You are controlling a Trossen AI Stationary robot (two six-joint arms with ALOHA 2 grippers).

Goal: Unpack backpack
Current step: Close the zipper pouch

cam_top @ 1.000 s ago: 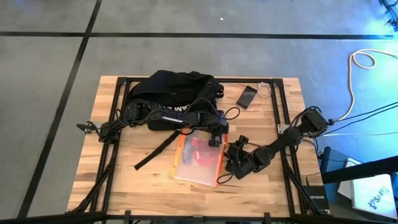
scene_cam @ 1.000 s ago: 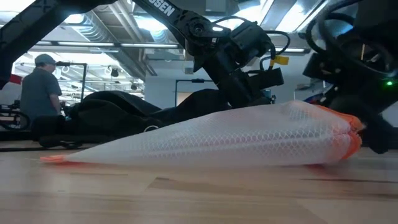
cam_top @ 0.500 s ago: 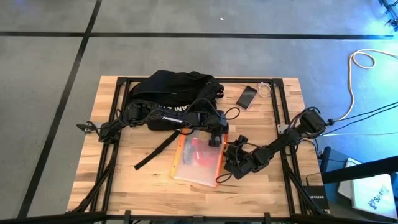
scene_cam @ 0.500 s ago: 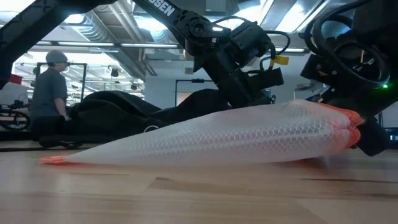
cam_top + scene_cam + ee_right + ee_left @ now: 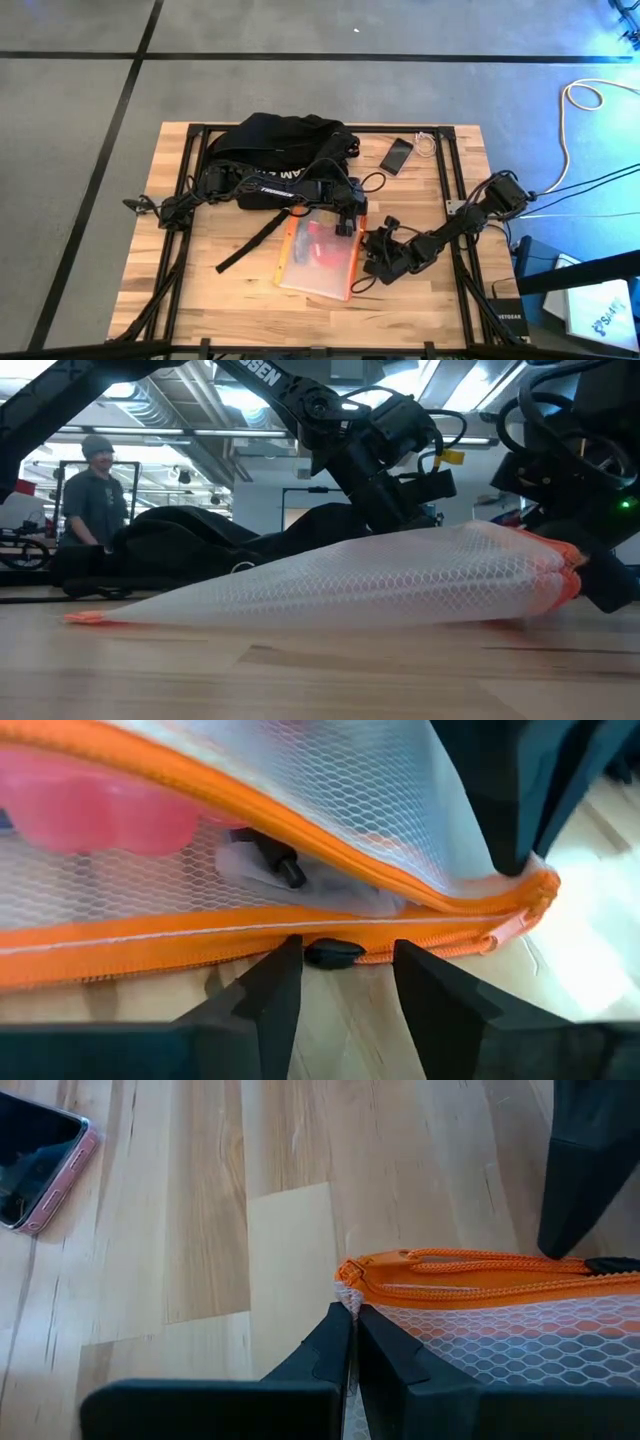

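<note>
The black backpack (image 5: 275, 145) lies at the table's far side, with a strap trailing toward the near edge. Nearer lies a white mesh pouch (image 5: 320, 255) with an orange zipper; red and dark items show inside it. My left gripper (image 5: 353, 1325) is shut on the pouch's far right corner. My right gripper (image 5: 335, 990) is at the pouch's right edge, open. Its fingers stand on either side of the black zipper pull (image 5: 333, 955) with gaps showing. My left gripper pinches the mesh pouch's corner (image 5: 345, 1295) between its two fingers, right beside the end of the orange zipper. The fingers slant down from the table's far left. The pouch lies on the table, bulged, with its right side higher than its flat left edge (image 5: 90, 616).
A phone (image 5: 397, 155) with a pink rim lies on the far right of the table beside a small coil of white cable (image 5: 427, 143). The backpack's loose strap (image 5: 250, 240) runs left of the pouch. A person (image 5: 95, 490) stands in the room beyond the table.
My right gripper has shifted slightly at the pouch's orange zipper edge. The pouch and my left gripper have stayed where they were. The person in the background has turned about.
</note>
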